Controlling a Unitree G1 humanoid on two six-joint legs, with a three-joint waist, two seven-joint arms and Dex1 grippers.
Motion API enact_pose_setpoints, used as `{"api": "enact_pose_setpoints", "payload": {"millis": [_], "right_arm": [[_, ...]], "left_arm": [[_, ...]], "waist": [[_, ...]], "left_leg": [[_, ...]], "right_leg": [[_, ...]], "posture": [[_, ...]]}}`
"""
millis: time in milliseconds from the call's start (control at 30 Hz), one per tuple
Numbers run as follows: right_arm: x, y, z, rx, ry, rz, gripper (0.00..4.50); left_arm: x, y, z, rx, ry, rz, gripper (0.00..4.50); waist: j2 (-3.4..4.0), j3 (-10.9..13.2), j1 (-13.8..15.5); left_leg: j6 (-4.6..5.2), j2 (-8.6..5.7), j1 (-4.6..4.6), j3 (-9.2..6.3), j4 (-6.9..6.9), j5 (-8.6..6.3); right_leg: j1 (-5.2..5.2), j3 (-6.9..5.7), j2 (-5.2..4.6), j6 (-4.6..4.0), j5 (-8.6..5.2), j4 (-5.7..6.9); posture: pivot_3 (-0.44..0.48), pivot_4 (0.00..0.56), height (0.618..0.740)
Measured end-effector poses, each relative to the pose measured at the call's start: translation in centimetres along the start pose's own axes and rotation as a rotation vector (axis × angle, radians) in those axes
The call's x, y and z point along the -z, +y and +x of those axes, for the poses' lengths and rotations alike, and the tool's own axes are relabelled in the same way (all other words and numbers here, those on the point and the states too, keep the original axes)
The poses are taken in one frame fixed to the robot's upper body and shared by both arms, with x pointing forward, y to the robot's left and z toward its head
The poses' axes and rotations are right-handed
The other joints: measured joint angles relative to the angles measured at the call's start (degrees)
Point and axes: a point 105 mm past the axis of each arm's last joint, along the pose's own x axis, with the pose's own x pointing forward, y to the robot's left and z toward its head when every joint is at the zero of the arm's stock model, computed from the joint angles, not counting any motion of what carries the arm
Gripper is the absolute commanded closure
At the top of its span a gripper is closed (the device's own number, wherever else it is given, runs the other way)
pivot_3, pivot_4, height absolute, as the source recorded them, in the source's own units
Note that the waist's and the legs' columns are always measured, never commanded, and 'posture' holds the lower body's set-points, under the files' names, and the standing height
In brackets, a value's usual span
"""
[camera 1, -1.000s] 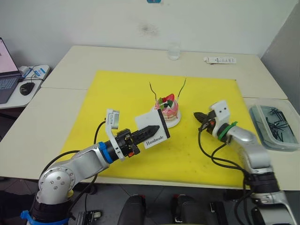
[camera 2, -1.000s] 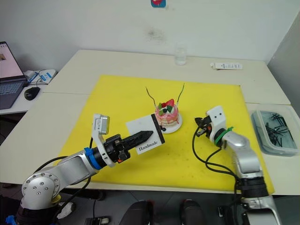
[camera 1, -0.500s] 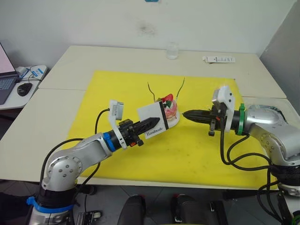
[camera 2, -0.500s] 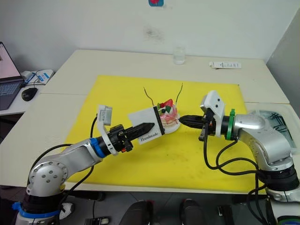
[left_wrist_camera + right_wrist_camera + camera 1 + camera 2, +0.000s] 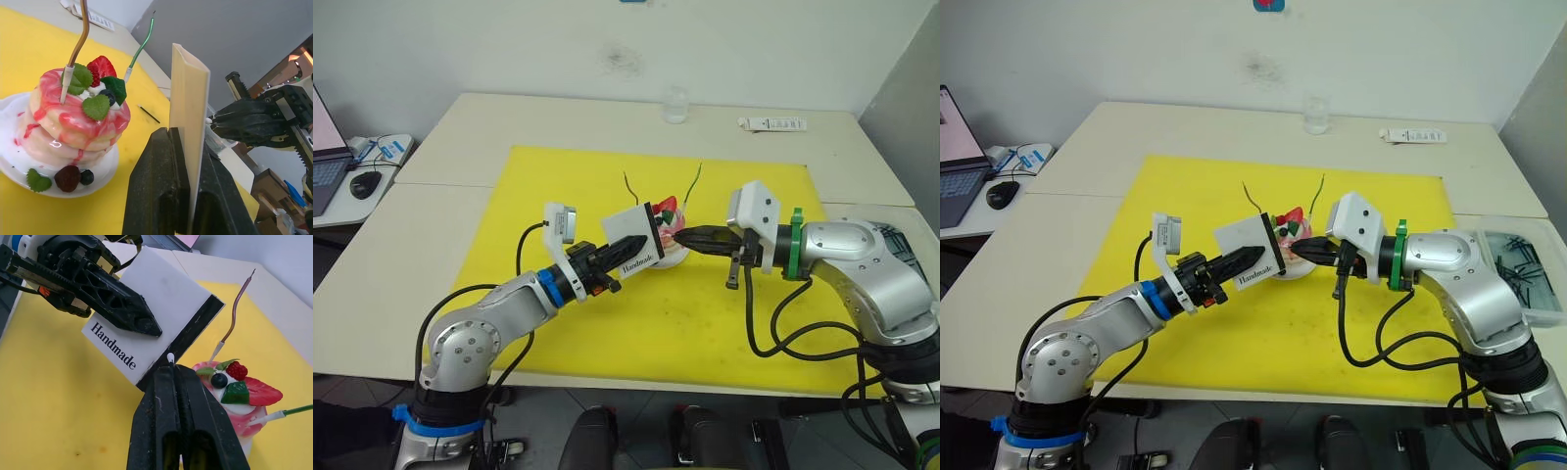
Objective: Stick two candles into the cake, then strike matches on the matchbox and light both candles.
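Right wrist view, right gripper (image 5: 169, 363) pinching a match (image 5: 170, 356), tip on the matchbox (image 5: 151, 318) strip, box clamped by left gripper (image 5: 146, 325), cake (image 5: 234, 401) just beyond.

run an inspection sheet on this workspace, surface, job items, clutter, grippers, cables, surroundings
surface: yellow mat over pale tables.
job's things: cake on a white plate, two candles standing in it, unlit. matchbox held off the mat beside the cake. match tip at the black strip. one more match on the mat.
clutter: clear cup, remote, bin of dark sticks.
grippers: left gripper shut on the matchbox. right gripper shut on the match.
cables: black cables looping off both arms.
surroundings: white wall, laptop and mouse on a side desk.
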Motion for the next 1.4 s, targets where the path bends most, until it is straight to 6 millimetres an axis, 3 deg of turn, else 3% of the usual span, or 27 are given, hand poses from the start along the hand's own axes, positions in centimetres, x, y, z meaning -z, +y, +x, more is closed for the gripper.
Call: {"api": "enact_pose_setpoints", "payload": {"millis": [567,1200,1333,1400], "right_arm": [[-0.3,-1.2,1.6,0.028,-0.015,-0.065,4.45],[-0.2,-1.0,2.0,0.011,0.02,-0.148,4.45],[0.5,-0.4,1.7,-0.05,0.075,-0.208,4.45],[2.1,1.1,0.9,-0.156,0.163,-0.231,4.45]], "left_arm": [[0.1,-0.2,0.2,0.011,-0.002,-0.015,4.5],[0.1,-0.1,0.2,0.008,-0.004,-0.018,4.5],[0.0,-0.1,0.2,0.005,-0.011,-0.022,4.5],[-0.5,-0.1,0.0,0.007,-0.035,-0.023,4.5]], "waist": [[0.0,0.0,-0.01],[0.0,0.0,0.0],[0.0,0.0,-0.01],[0.0,0.0,0.01]], "left_leg": [[0.0,0.01,0.01,0.0,0.0,0.0],[0.0,0.0,0.02,0.0,0.05,0.01],[0.0,-0.01,0.02,-0.01,0.12,0.01],[0.0,-0.01,0.02,-0.01,0.13,0.01]], "right_leg": [[0.01,0.0,0.0,0.01,0.01,0.02],[0.01,0.01,0.0,0.01,0.02,0.1],[0.02,0.01,0.0,0.01,0.02,0.14],[0.03,0.0,-0.01,0.02,0.02,0.13]], "posture": [[0.0,0.15,0.74],[0.0,0.15,0.74],[0.0,0.15,0.74],[0.0,0.15,0.74]]}}
